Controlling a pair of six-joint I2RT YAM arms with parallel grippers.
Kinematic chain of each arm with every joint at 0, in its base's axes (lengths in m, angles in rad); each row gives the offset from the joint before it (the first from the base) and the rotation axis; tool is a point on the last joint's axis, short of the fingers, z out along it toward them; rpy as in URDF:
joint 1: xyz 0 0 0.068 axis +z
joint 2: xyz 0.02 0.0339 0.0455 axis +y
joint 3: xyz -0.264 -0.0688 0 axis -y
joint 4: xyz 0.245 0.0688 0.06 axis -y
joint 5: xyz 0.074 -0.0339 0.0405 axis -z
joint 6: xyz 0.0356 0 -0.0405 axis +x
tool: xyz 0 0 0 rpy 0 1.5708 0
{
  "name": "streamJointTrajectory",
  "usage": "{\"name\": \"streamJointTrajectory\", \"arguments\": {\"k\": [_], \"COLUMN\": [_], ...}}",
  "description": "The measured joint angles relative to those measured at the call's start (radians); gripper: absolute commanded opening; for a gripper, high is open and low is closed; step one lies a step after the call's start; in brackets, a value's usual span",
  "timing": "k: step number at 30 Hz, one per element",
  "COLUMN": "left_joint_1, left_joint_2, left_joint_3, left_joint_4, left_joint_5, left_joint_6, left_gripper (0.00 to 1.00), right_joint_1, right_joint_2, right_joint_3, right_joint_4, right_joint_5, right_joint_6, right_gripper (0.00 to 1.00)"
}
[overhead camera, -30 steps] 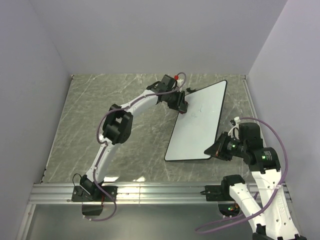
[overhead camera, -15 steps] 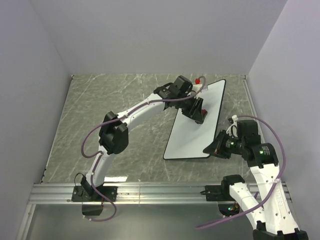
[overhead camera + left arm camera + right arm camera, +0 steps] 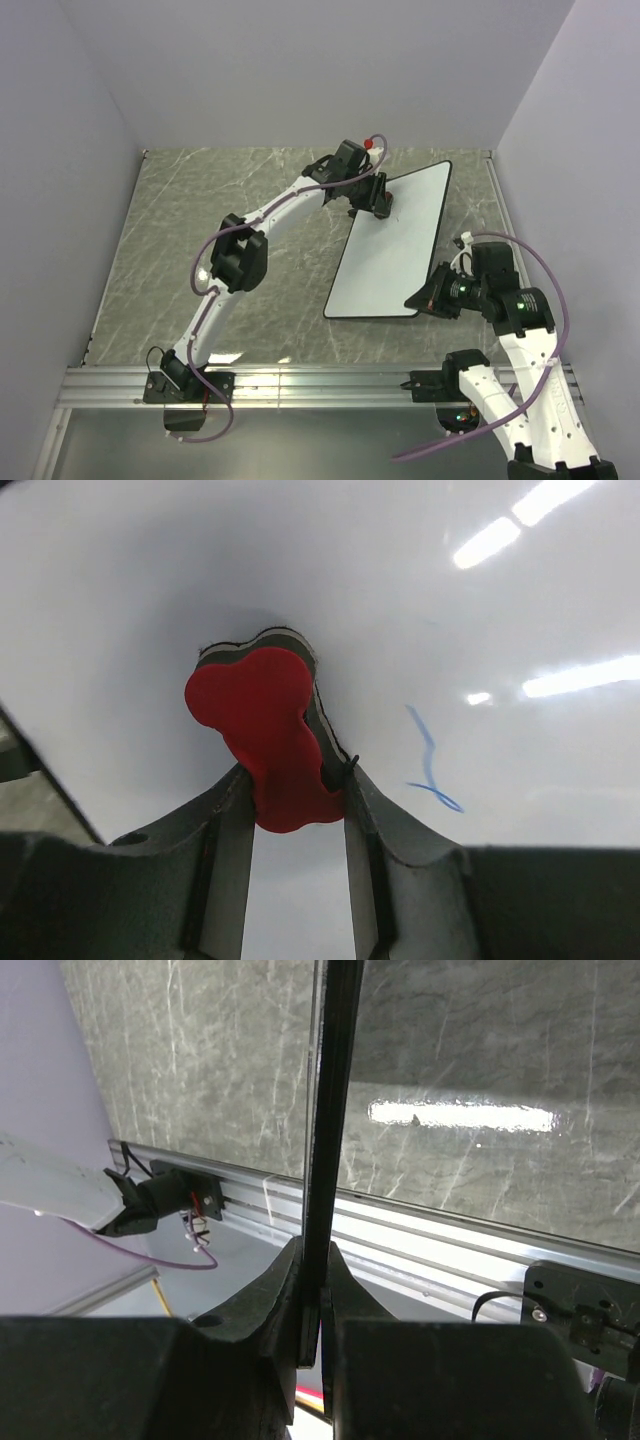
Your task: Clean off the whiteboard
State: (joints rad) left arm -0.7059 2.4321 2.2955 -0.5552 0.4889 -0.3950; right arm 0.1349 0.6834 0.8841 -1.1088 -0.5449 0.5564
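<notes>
The whiteboard [image 3: 395, 245] lies tilted across the right half of the table, white with a thin black rim. My left gripper [image 3: 372, 205] is shut on the red bone-shaped eraser [image 3: 265, 730] and presses it on the board near its far left edge. In the left wrist view the board's surface [image 3: 130, 600] fills the frame, with a small blue scribble [image 3: 430, 765] just right of the eraser. My right gripper [image 3: 425, 300] is shut on the board's near right corner. In the right wrist view the board's black rim [image 3: 333, 1080] runs up from between the fingers.
The marbled grey tabletop [image 3: 200, 220] surrounds the board. A metal rail [image 3: 300, 385] runs along the near edge, with both arm bases on it. Plain walls close in the left, far and right sides.
My left gripper with the eraser swept right across the board's far part, then came back left to its far left edge. The board's near end shifted slightly left. My right gripper kept its hold.
</notes>
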Motion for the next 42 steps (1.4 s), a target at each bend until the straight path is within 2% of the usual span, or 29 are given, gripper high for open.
{"name": "streamJointTrajectory", "arguments": {"k": [6,15,22,32,38,42], "left_joint_1": [0.003,-0.012,-0.110,-0.137,-0.109,-0.045], "left_joint_2": [0.023,0.006,-0.092,-0.204,-0.134,-0.043], "left_joint_3": [0.005,-0.009,-0.045,-0.232,-0.128,-0.052], "left_joint_4": [0.006,0.035,0.063,0.076,-0.009,-0.016], "left_joint_5": [-0.095,-0.053,0.021,0.028,-0.001,-0.034], "left_joint_6": [-0.002,0.042,0.054,0.049,-0.014,-0.051], "left_gripper": [0.00,0.00,0.00,0.00,0.00,0.00], "right_joint_1": [0.008,0.020,0.026,0.027,0.027,0.027], "right_joint_2": [-0.041,-0.039,-0.031,-0.030,-0.028,-0.027], "right_joint_3": [-0.039,-0.042,-0.046,-0.054,-0.055,-0.059], "right_joint_4": [-0.002,0.000,0.005,0.008,0.010,0.017], "right_joint_5": [0.002,0.002,-0.001,-0.006,0.002,0.000], "right_joint_6": [0.010,0.013,0.015,0.016,0.016,0.016], "right_gripper": [0.00,0.00,0.00,0.00,0.00,0.00]}}
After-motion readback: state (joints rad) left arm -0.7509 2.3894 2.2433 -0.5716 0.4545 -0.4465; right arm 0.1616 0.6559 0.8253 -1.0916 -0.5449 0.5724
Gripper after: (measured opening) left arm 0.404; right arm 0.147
